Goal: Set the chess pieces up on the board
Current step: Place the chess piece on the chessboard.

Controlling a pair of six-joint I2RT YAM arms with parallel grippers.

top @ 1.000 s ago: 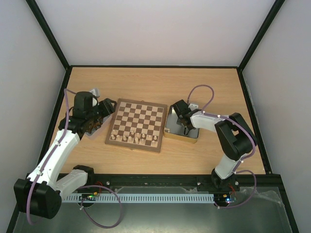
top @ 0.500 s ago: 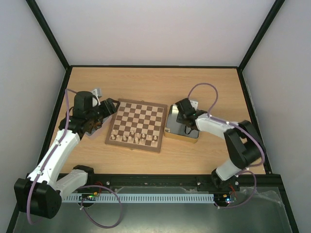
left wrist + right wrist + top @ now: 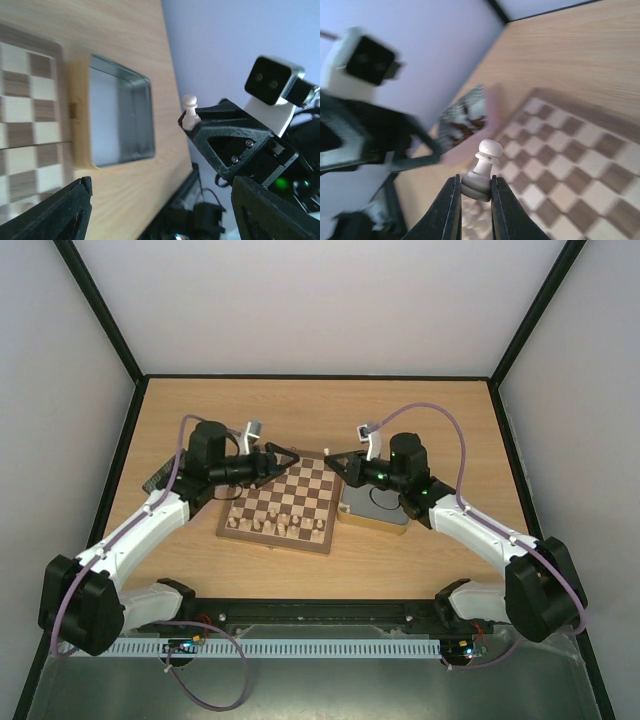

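The board [image 3: 280, 498] lies mid-table with several pale chess pieces [image 3: 270, 525] along its near rows. My right gripper [image 3: 335, 459] hangs above the board's far right corner, shut on a pale pawn [image 3: 482, 172] gripped by its base. The pawn also shows in the left wrist view [image 3: 189, 111], at the tip of the right gripper's fingers [image 3: 225, 135]. My left gripper [image 3: 285, 457] faces it above the board's far edge, open and empty. In the left wrist view the left gripper [image 3: 160, 215] has its jaws wide apart. The board also shows in the right wrist view [image 3: 570, 165].
A gold square tin [image 3: 375, 510] sits just right of the board, and its inside looks bare in the left wrist view [image 3: 117, 120]. A small tray with dark pieces [image 3: 465, 117] lies left of the board. The two grippers' tips are close together.
The right gripper rose out of the gold tin with the pawn and swung left. The left arm lifted off the left tray and swung right. Both now meet over the board's far edge.
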